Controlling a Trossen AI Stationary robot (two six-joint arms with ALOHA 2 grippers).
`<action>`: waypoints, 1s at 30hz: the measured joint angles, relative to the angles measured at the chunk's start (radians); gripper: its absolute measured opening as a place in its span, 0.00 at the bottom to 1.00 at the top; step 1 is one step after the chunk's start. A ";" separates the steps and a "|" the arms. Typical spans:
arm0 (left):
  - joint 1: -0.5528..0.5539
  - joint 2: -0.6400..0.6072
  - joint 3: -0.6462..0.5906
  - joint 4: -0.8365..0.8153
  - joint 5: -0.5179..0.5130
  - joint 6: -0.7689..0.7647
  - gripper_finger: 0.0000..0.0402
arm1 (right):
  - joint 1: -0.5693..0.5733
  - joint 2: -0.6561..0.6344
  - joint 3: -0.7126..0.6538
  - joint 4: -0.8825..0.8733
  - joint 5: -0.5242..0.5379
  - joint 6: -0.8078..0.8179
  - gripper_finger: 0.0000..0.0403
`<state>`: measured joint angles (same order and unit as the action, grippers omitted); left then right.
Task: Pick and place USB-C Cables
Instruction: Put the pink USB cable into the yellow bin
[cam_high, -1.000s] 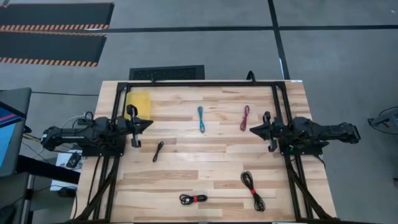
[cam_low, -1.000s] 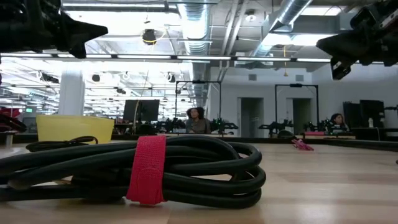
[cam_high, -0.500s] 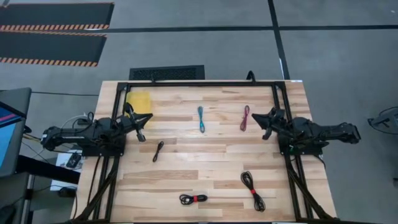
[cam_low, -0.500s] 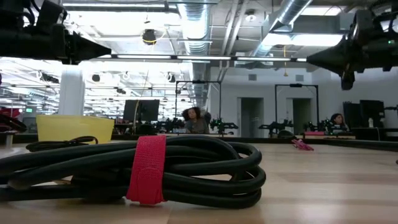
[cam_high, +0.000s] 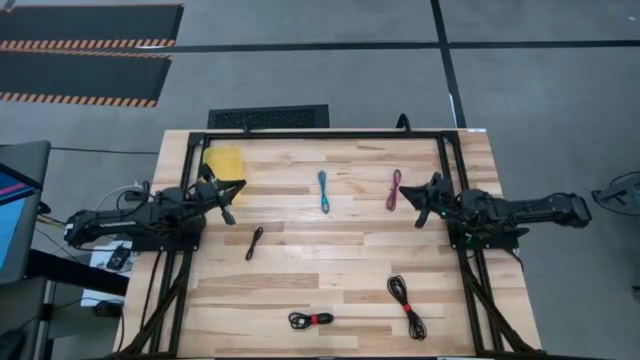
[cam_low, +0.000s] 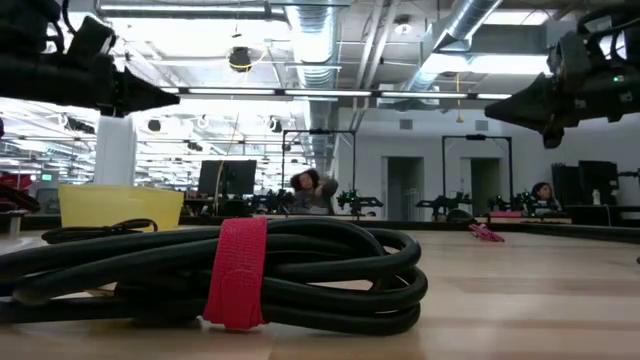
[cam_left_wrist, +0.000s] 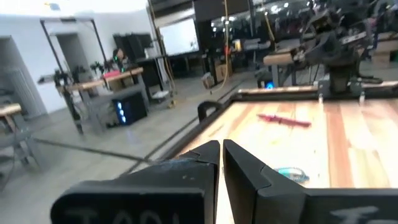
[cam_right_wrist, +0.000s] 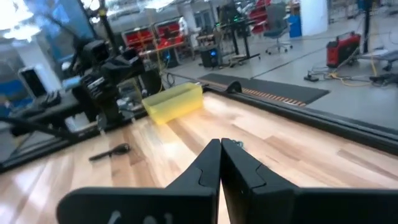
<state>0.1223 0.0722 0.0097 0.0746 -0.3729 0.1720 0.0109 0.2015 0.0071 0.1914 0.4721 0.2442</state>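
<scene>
Maroon-red cable (cam_high: 394, 189) lies on the wood table (cam_high: 340, 270), long axis running roughly near-to-far, just inboard of the right gripper (cam_high: 433, 196), which hovers above the table with fingers pressed together, holding nothing. That is the closest arm-to-cable pairing, so likely the first pick. Teal-blue cable (cam_high: 323, 191) lies parallel near table centre, between both arms. Left gripper (cam_high: 226, 198) is also closed and empty, near the yellow bin (cam_high: 222, 165); the plain black cable (cam_high: 254, 242) sits just beside and nearer the front edge from it, slightly slanted. Two black cables with red ties, one (cam_high: 310, 320) and another (cam_high: 405, 303), rest at the front edge, well apart from both grippers. Right gripper height over the table is hard to judge from above.
</scene>
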 joint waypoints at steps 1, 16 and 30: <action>0.000 0.005 0.000 -0.002 0.001 -0.009 0.03 | -0.001 0.007 0.000 0.010 0.000 -0.020 0.08; 0.019 0.013 -0.002 0.017 -0.003 -0.171 0.03 | 0.003 0.033 -0.001 0.166 -0.145 -0.166 0.08; -0.044 0.022 0.003 -0.019 0.054 -0.282 0.03 | 0.071 0.041 0.026 0.246 -0.223 -0.113 0.09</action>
<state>0.0787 0.0939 0.0124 0.0551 -0.3184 -0.1096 0.0816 0.2422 0.0330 0.4378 0.2488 0.1313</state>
